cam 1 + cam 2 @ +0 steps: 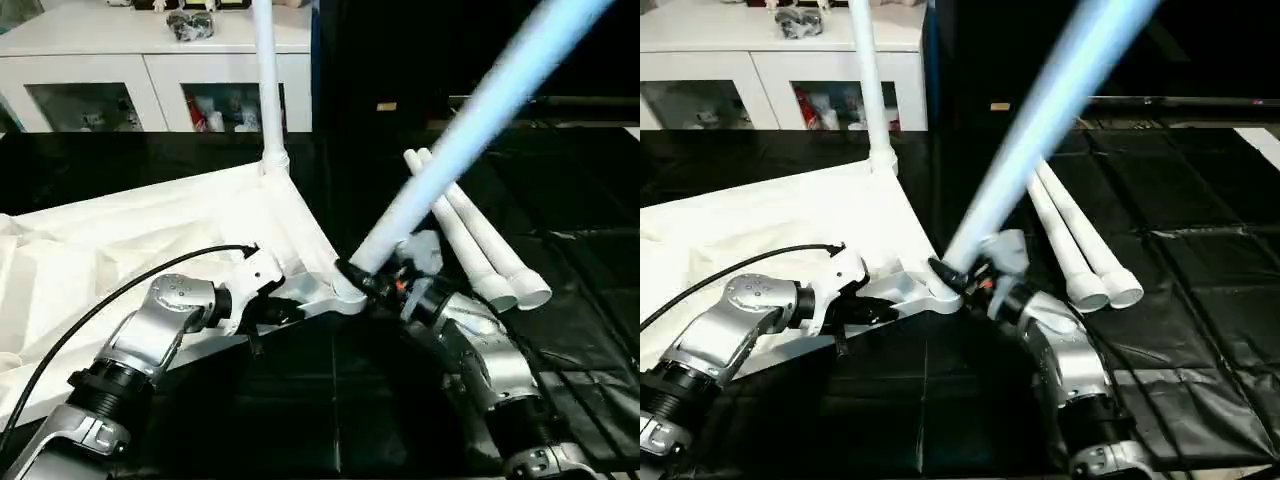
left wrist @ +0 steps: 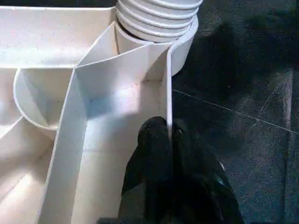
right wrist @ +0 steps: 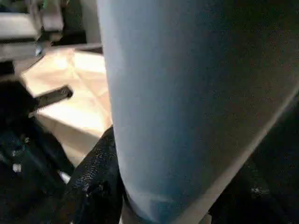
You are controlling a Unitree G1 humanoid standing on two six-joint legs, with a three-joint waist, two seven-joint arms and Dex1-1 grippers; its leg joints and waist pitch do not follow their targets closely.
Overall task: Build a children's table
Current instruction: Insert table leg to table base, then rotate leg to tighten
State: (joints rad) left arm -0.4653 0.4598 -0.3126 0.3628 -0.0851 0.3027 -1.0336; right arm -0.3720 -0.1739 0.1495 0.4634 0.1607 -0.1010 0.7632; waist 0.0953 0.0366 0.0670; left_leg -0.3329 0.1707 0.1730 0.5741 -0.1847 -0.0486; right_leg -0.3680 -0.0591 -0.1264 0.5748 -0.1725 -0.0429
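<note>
Silver forearms converge at near corner socket (image 1: 345,290) of white ribbed plastic tabletop (image 1: 150,240).
Left end effector (image 2: 169,140) pinches tabletop rim; right end effector (image 1: 375,280) clasps tilted white tapered leg (image 1: 470,120), risking jamming.

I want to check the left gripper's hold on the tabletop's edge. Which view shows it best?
Left wrist view: the left gripper pinches the tabletop's thin rim wall near the corner socket. Eye views show it sideways, arm partly covering; right wrist view shows dark shapes.
</note>
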